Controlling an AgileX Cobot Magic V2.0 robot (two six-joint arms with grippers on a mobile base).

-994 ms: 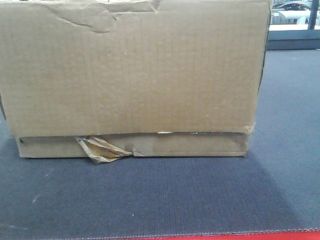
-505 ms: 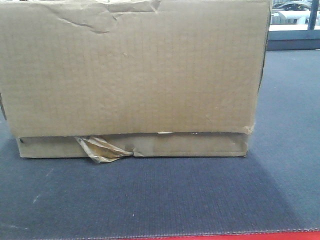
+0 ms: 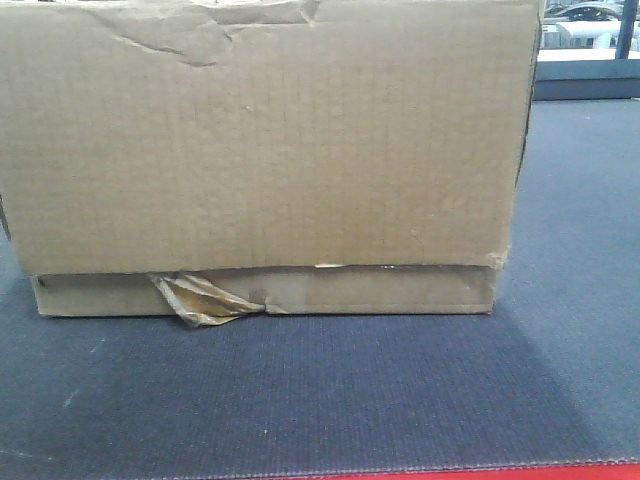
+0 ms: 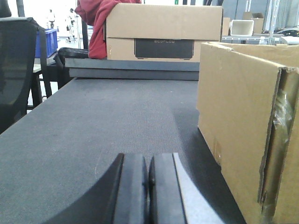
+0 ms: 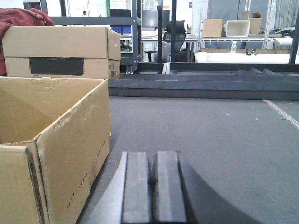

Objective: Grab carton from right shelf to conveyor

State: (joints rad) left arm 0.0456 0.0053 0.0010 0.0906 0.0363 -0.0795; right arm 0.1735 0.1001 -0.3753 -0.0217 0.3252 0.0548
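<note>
The carton, plain brown with a creased top edge and loose yellowish tape at its bottom seam, rests flat on the dark grey conveyor. My left gripper is shut and empty, low over the belt, with the carton just to its right and a gap between them. On the carton's other side my right gripper is also shut and empty, with the open-topped carton just to its left, apart from it. The right shelf is out of view.
A second cardboard box with a dark label sits beyond the belt's far rail, with a red cloth beside it. A black chair stands left of the belt. A red strip marks the near edge.
</note>
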